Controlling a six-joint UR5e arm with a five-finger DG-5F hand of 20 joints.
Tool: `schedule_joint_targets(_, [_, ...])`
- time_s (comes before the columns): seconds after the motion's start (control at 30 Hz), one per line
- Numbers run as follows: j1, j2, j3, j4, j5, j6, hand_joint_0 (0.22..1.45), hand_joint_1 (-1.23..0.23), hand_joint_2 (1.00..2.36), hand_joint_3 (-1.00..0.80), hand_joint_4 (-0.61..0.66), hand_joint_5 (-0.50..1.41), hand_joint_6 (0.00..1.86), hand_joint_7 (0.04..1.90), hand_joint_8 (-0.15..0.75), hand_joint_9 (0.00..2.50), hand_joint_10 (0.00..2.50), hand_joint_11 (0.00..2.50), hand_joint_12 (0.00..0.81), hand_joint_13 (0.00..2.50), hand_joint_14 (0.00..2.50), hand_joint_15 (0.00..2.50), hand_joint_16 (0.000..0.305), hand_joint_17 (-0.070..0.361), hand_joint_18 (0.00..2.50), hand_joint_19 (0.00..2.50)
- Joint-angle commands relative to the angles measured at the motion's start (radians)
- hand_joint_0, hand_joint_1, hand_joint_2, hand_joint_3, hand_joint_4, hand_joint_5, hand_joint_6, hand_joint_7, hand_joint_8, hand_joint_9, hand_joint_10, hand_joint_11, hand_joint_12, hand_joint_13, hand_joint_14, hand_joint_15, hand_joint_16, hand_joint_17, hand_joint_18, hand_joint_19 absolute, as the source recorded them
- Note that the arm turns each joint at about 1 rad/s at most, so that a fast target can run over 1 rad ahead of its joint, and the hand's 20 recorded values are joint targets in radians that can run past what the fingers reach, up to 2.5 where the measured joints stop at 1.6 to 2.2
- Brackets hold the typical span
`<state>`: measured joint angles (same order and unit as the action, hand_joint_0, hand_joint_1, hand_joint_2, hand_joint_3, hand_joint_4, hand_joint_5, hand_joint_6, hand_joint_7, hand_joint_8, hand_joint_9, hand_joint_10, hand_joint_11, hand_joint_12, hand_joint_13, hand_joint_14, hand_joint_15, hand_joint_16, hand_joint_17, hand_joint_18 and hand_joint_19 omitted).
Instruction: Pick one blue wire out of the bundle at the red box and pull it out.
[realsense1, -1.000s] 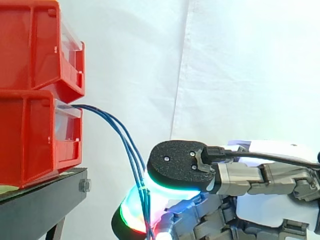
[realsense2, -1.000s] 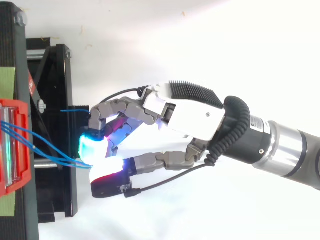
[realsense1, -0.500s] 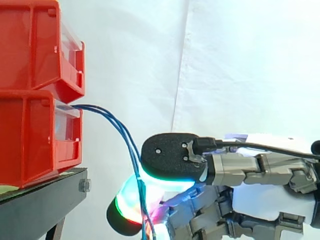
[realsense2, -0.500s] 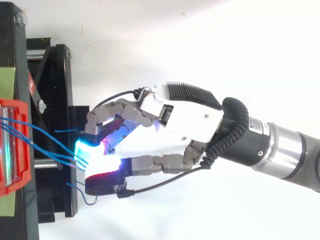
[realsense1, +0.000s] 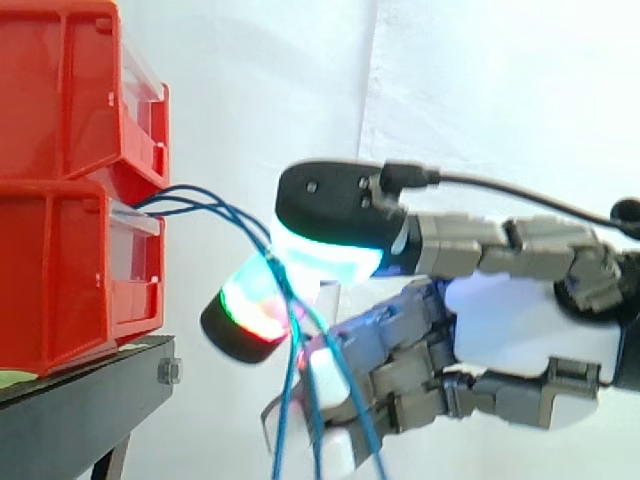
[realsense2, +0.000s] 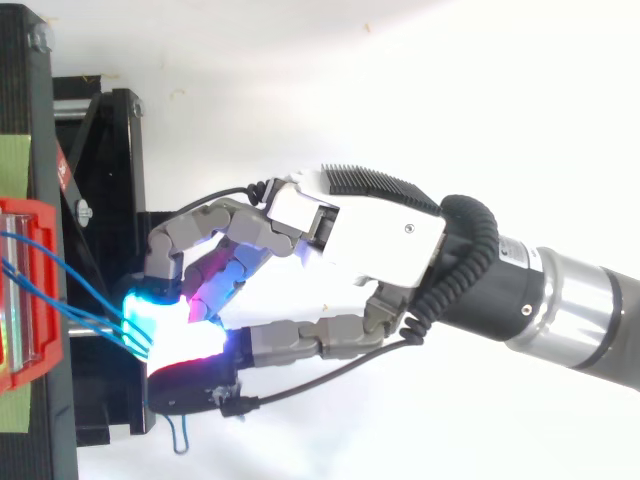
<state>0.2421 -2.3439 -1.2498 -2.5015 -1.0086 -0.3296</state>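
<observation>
Wires (realsense1: 225, 211), blue, several thin strands in one bundle.

Location: they issue from the clear front of the lower red box (realsense1: 70, 280) at the left of the side view. From there they arch right to the hand (realsense1: 520, 320), then hang slack past the lower edge. In the top view they run from the box at the left edge diagonally to the glowing pads.

Change: the hand has risen from the bottom of the side view to mid-frame and moved closer to the box. The run, formerly drooping steeply, now leaves the box nearly level, with a small upward loop at the exit.

Fingers (realsense1: 330, 250): curled, pads pressed together on the wires. More than one strand appears caught between them.

Assessment: the grip is made, but no single strand looks separated and none has left the box. The pull remains to be done.

Condition: thin, limp, easily bent, unbroken.
</observation>
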Motion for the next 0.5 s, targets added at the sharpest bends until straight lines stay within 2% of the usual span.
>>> schedule_joint_targets(0.0, [0.000, 0.052, 0.003, -0.094, 0.002, 0.018, 0.65, -0.81, 1.00, 0.17, -0.28, -0.12, 0.95, 1.14, 0.346, 1.26, 0.02, 0.66, 0.449, 0.96, 0.02, 0.57, 0.058, 0.130, 0.87, 0.55])
schedule_joint_targets(0.13, [0.000, 0.069, 0.006, -0.134, 0.002, 0.035, 0.65, -0.83, 1.03, 0.18, -0.31, -0.11, 0.94, 1.17, 0.342, 1.29, 0.01, 0.66, 0.449, 0.97, 0.02, 0.57, 0.057, 0.129, 0.88, 0.55])
schedule_joint_targets(0.27, [-0.004, 0.072, 0.023, -0.158, -0.001, 0.098, 0.65, -0.83, 1.04, 0.18, -0.31, -0.11, 0.94, 1.17, 0.333, 1.30, 0.01, 0.66, 0.450, 0.97, 0.02, 0.57, 0.057, 0.129, 0.88, 0.55])
schedule_joint_targets(0.47, [-0.007, 0.072, 0.067, -0.263, -0.001, 0.156, 0.65, -0.83, 1.04, 0.17, -0.30, -0.11, 0.94, 1.15, 0.335, 1.30, 0.01, 0.67, 0.452, 0.98, 0.02, 0.58, 0.057, 0.129, 0.88, 0.55])
